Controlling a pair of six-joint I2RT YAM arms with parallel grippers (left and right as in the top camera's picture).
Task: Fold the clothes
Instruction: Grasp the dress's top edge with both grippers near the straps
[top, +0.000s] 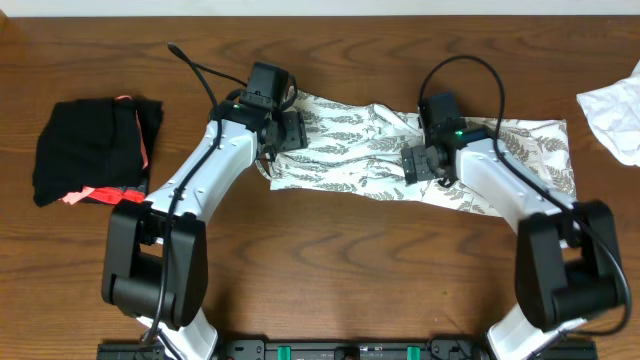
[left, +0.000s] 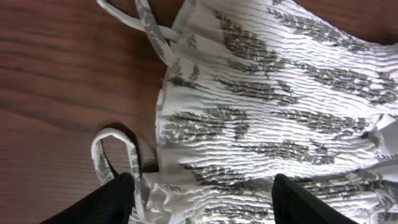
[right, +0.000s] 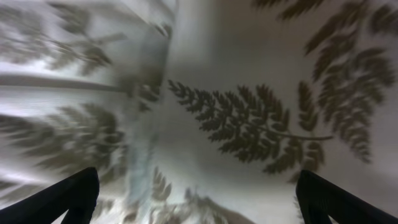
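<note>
Overhead: the fern-print dress lies crumpled across the middle of the table. The left gripper and right gripper hover over it, jaws apart, holding nothing. I'd pinch the smocked bodice edge beside the straps squarely, avoiding the loose loops.

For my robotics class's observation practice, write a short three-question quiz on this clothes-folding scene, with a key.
1. Fill in: the left gripper and right gripper both have jaws ___.
2. Which one is above the shoulder straps of the dress? A left, B right.
3. True or false: the black bundle lies on the dress.
Key: 1 open; 2 A; 3 false.
</note>
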